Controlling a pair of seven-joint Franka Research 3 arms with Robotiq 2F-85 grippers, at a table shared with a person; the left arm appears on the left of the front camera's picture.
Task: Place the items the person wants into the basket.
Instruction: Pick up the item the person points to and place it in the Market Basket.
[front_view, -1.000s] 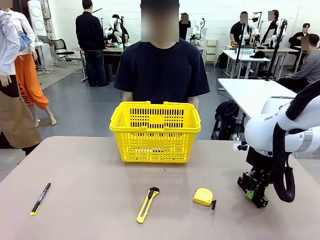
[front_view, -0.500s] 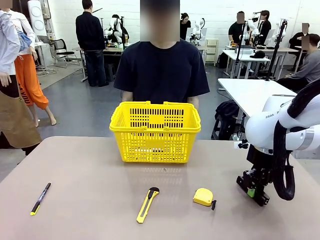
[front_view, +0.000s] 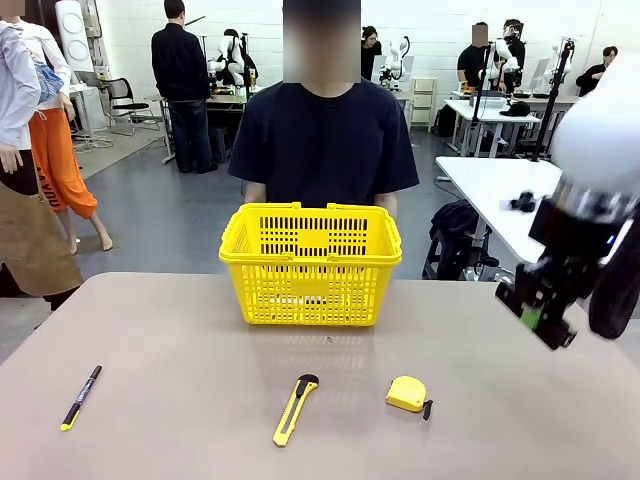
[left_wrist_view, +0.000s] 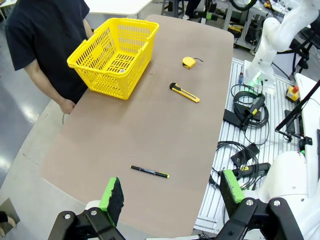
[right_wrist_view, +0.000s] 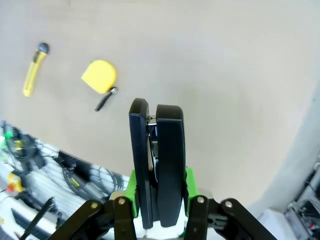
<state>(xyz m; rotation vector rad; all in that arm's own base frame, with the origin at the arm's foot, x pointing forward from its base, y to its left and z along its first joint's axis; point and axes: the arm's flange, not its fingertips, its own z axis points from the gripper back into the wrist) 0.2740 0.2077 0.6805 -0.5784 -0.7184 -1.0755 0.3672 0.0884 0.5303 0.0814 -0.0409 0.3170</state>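
Clamping black stapler (right_wrist_view: 167, 150) in right gripper (right_wrist_view: 160, 187), clear from its wrist, blurred in front; hovering over bare table (front_view: 180, 400) by the right edge; holding left gripper (left_wrist_view: 170, 192) agape.

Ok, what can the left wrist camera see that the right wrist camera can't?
Left wrist view, not the right one: the basket, the person standing next to it, the pen, and the open left claw. Right wrist view, not the left one: the stapler pinched in the right claw. Both: the knife, the tape measure and the table they lie on.
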